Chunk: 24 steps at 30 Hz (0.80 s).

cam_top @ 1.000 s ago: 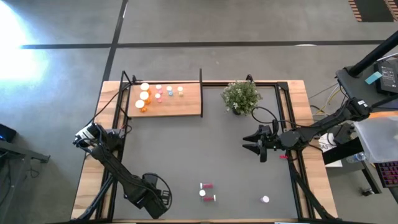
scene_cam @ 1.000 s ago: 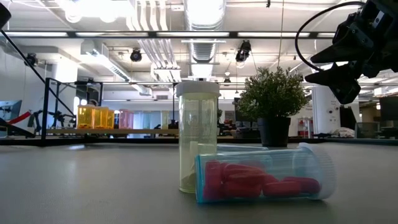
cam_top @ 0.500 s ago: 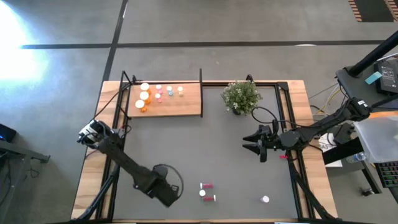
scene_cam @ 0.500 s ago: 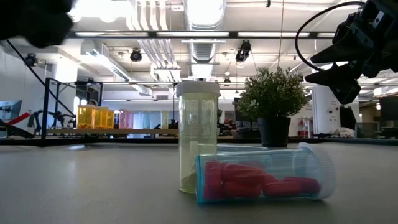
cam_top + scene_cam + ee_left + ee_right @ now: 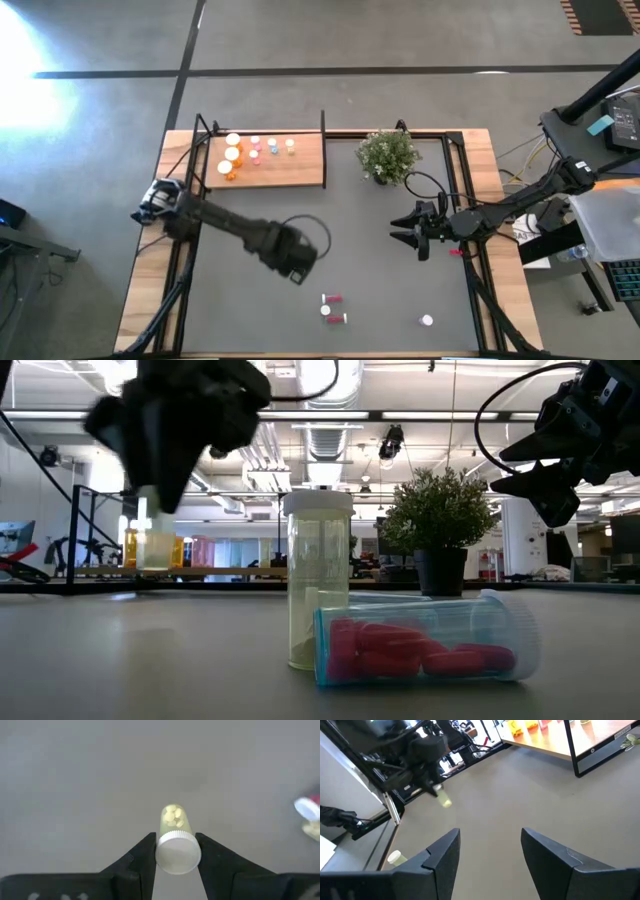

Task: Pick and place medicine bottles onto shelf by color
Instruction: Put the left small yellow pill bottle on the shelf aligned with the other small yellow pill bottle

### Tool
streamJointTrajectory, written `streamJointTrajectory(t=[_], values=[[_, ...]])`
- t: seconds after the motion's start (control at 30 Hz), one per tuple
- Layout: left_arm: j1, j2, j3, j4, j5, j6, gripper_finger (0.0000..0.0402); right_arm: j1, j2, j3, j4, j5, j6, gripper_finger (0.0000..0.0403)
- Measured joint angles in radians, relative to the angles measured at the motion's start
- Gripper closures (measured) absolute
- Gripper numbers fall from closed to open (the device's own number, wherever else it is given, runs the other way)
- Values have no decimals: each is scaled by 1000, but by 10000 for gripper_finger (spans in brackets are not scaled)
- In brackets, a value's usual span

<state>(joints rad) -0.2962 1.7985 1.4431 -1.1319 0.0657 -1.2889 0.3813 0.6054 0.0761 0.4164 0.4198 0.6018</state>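
Note:
My left gripper (image 5: 297,264) hovers over the mat's middle, left of centre, shut on a small yellow bottle (image 5: 173,820) with a white cap; the low view shows this bottle (image 5: 150,536) hanging under the fingers. On the light wooden shelf (image 5: 300,172) at the far left stand several orange, pink, yellow and pale bottles (image 5: 255,150). Near the front edge a yellow bottle (image 5: 318,580) stands upright beside lying red-filled bottles (image 5: 425,650). Another bottle (image 5: 427,321) stands at the near right. My right gripper (image 5: 400,228) waits open at the right, holding nothing. My left gripper pinches the yellow bottle at its white cap (image 5: 166,851), one finger on each side. The fingers come from above, pointing down. The bottle hangs upright below them, lifted clear of the mat (image 5: 150,536).
A green potted plant (image 5: 388,155) stands at the far middle, right of the shelf's dark upright edge (image 5: 323,148). Black frame rails (image 5: 190,190) run along the table's left and right sides. Bare grey mat (image 5: 350,240) lies between the two grippers.
My left gripper has carried the yellow bottle from the table's near left corner toward the right and the far edge, rising slightly and rolling about its downward axis. The bottle stays upright and clear of the mat.

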Motion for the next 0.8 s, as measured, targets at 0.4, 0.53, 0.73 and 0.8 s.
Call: streamJointTrajectory(t=[0.4,0.53,0.73,0.8], values=[[388,0,46,-57,-74,674,295,0,0,0,0,0,0,202],[507,0,59,-60,-93,865,295,0,0,0,0,0,0,202],[612,3,98,-74,-162,1130,295,0,0,0,0,0,0,202],[627,16,128,-85,-210,1217,295,0,0,0,0,0,0,202]])
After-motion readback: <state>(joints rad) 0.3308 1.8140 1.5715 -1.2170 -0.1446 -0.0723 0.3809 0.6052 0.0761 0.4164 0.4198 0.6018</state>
